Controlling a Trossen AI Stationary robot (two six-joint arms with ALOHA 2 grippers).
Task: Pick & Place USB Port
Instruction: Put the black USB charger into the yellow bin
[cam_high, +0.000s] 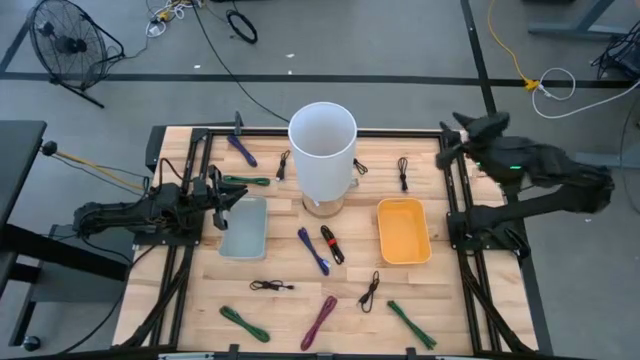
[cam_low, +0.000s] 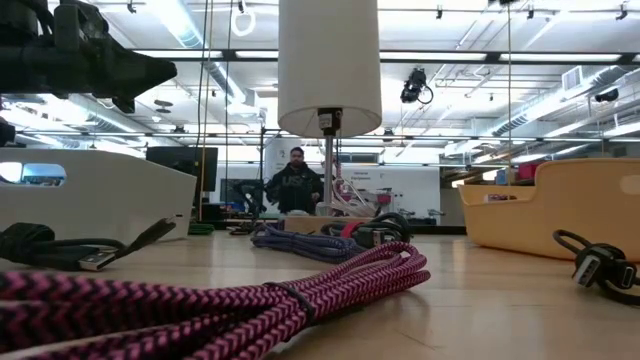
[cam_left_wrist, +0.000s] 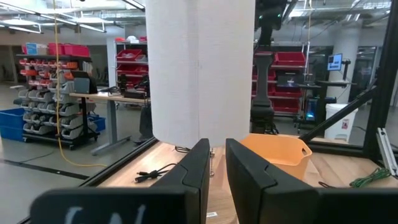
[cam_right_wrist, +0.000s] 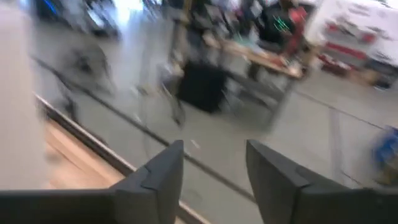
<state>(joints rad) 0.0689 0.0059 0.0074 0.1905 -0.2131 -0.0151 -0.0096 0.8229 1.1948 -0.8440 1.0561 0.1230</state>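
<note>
Several coiled USB cables lie flat on the wooden table: blue (cam_high: 313, 250), red-black (cam_high: 332, 244), black (cam_high: 270, 286), magenta (cam_high: 320, 320) and green (cam_high: 245, 322) among them. A grey tray (cam_high: 243, 228) sits left of centre and a yellow tray (cam_high: 403, 232) right of centre. My left gripper (cam_high: 222, 197) hovers over the grey tray's far-left corner; in the left wrist view its fingers (cam_left_wrist: 217, 163) stand a narrow gap apart with nothing between them. My right gripper (cam_high: 447, 140) is raised at the table's far right corner, open (cam_right_wrist: 214, 168) and empty.
A tall white cylinder lamp (cam_high: 323, 150) stands mid-table between the trays. More cables lie near the far edge (cam_high: 240, 148) (cam_high: 403, 172) and the near edge (cam_high: 410, 325). Black frame rails (cam_high: 465, 260) run along both sides. A person (cam_low: 295, 185) stands in the room behind.
</note>
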